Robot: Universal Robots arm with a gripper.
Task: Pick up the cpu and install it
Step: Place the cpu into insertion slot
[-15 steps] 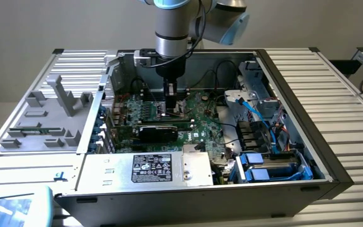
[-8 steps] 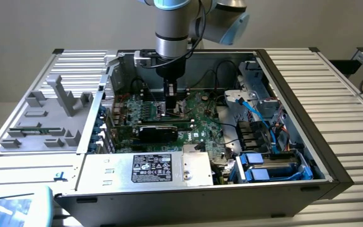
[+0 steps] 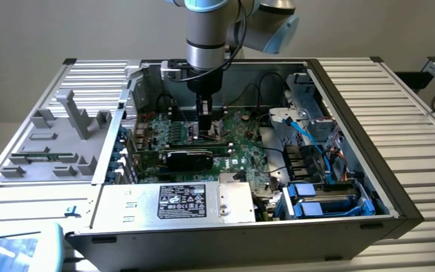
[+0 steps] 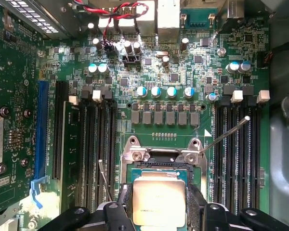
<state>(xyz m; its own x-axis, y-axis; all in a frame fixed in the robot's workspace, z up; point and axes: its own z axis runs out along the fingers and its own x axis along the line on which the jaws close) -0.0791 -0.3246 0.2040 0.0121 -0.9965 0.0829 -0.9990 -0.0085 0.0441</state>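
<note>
The cpu (image 4: 159,201), a flat square chip with a shiny silver top, sits between my gripper's (image 4: 160,207) two black padded fingers (image 4: 127,202), which press on its opposite edges. It hangs level, directly over the open socket (image 4: 161,159) on the green motherboard (image 4: 173,62). The socket's metal frame is flipped up and its two thin levers stand raised, one on each side. In the exterior view the gripper (image 3: 204,126) reaches straight down into the open computer case (image 3: 353,141), close above the motherboard (image 3: 240,127).
Black memory slots (image 4: 94,149) flank the socket on both sides, and a row of capacitors (image 4: 164,91) lies beyond it. A labelled silver power supply (image 3: 176,203), a black card (image 3: 188,158) and blue cables (image 3: 308,141) crowd the case. A grey fixture tray (image 3: 55,141) lies at the exterior view's left.
</note>
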